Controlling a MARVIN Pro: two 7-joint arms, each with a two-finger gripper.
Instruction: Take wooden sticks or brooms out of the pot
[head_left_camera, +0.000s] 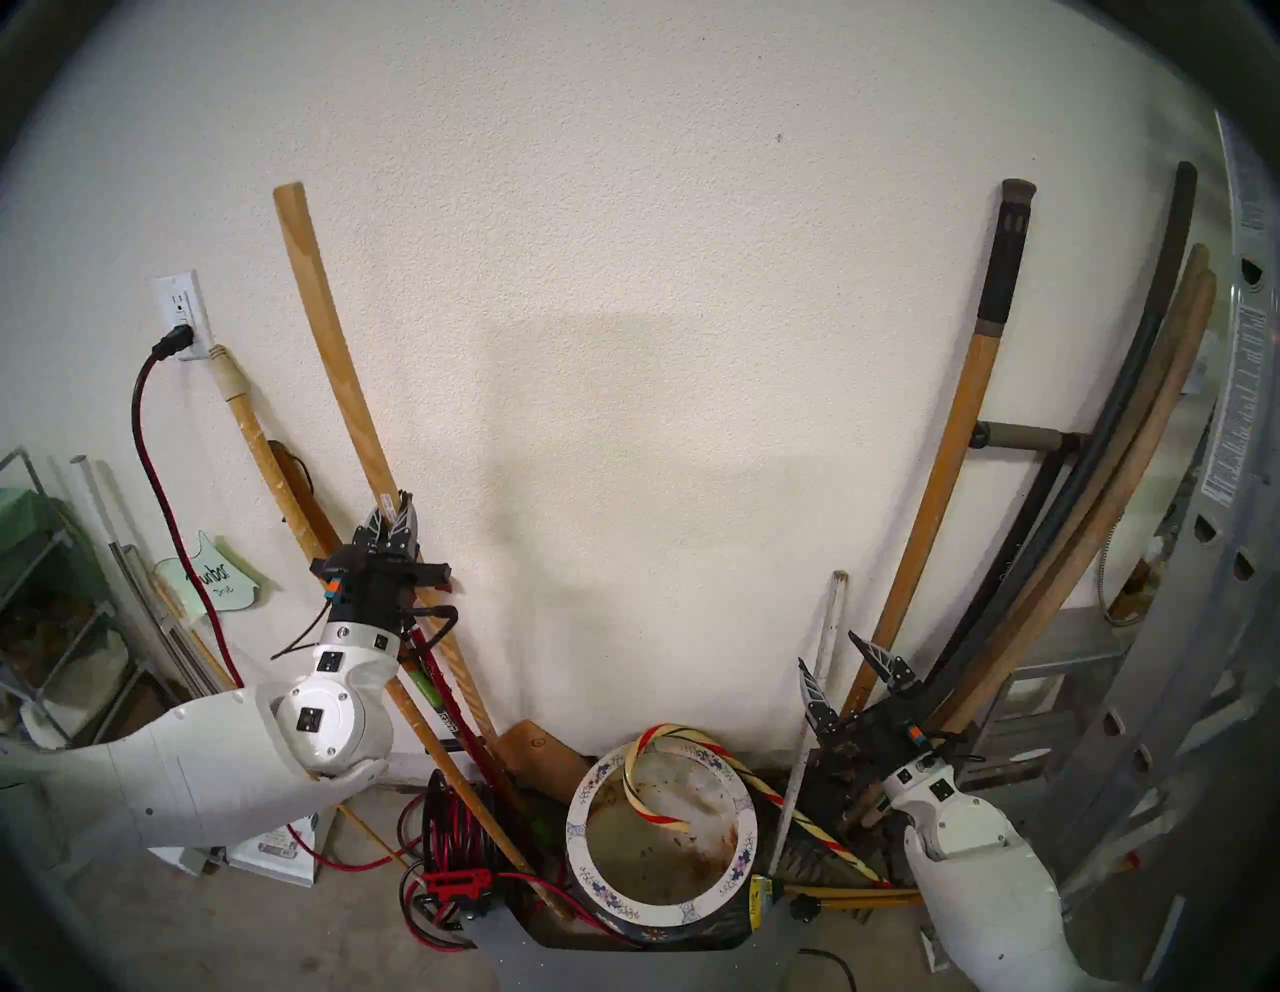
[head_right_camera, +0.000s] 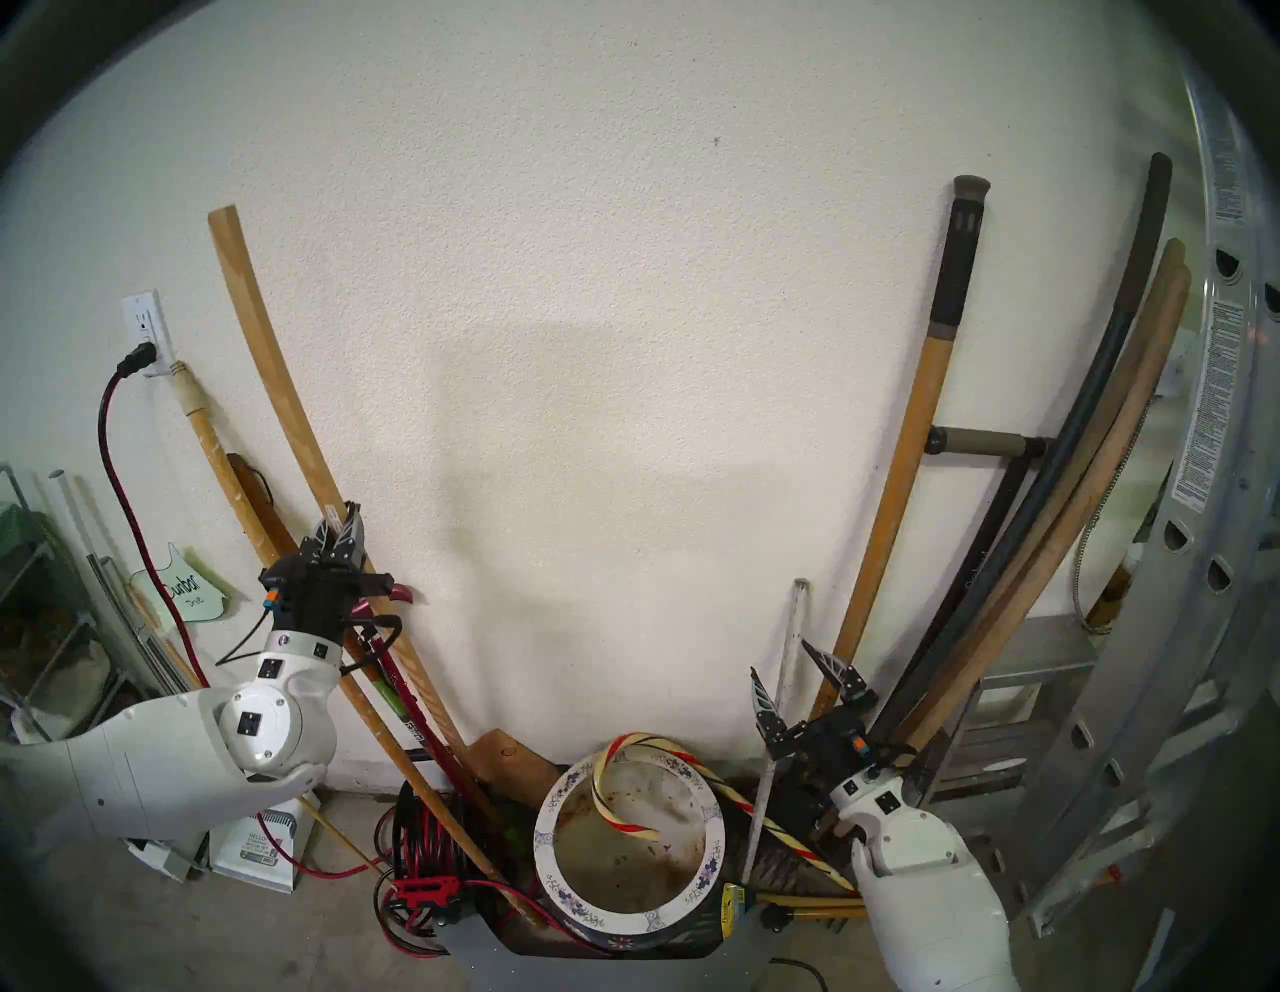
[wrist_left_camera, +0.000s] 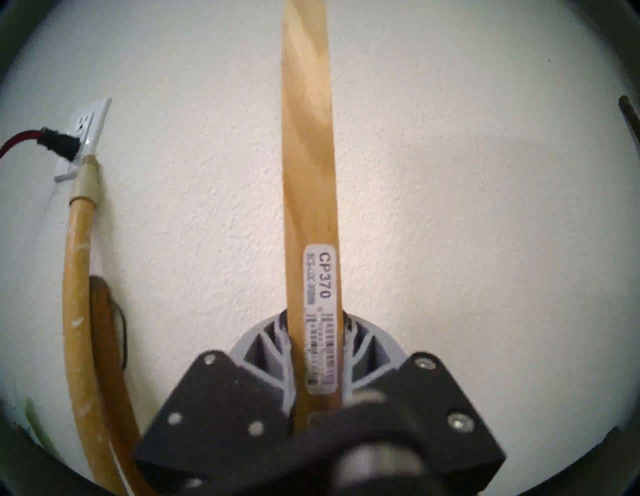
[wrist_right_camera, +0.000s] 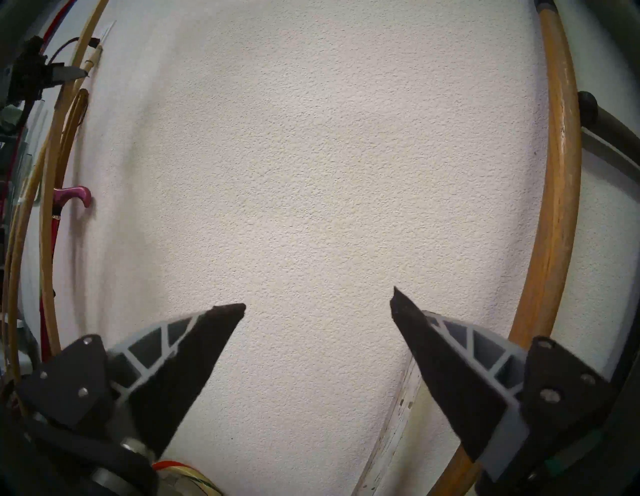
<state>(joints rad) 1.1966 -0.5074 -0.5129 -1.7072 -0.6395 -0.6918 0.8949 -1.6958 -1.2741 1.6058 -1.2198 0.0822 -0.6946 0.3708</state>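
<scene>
In the head camera's left eye, the left gripper (head_left_camera: 396, 516) is clamping its fingers on the pale wooden pole (head_left_camera: 325, 332), which is tilting with its top clear of the white wall (head_left_camera: 623, 277) at the scene's left, its foot reaching the floor just left of the pot (head_left_camera: 720, 893). The pot is standing at the near centre, with the striped cane (head_left_camera: 647, 790) hooking over its far rim and running down outside to the right. The grey-white slat (head_left_camera: 828, 630) is standing outside the pot, just right of it, propped on the wall. The right gripper (head_left_camera: 834, 668) is hovering beside the slat with its fingers spread wide and nothing between them.

The head camera's right eye is showing the same layout: left gripper (head_right_camera: 341, 532) closed around the pole (head_right_camera: 267, 346), right gripper (head_right_camera: 789, 675) gaping near the slat (head_right_camera: 789, 651), the cane (head_right_camera: 609, 796) curling into the pot (head_right_camera: 692, 900). A magenta cane handle (head_right_camera: 402, 592) is peeking out right of the left wrist, and orange-brown tool handles (head_right_camera: 907, 485) are resting on the wall at far right.

The left wrist camera is looking up the pole (wrist_left_camera: 306, 156), whose white label (wrist_left_camera: 320, 311) is sitting between the tightly pinching fingers (wrist_left_camera: 263, 346).

The right wrist camera is showing the two fingers (wrist_right_camera: 194, 350) wide apart and holding nothing, facing bare wall, with the slat (wrist_right_camera: 391, 436) passing behind the right-hand one.
</scene>
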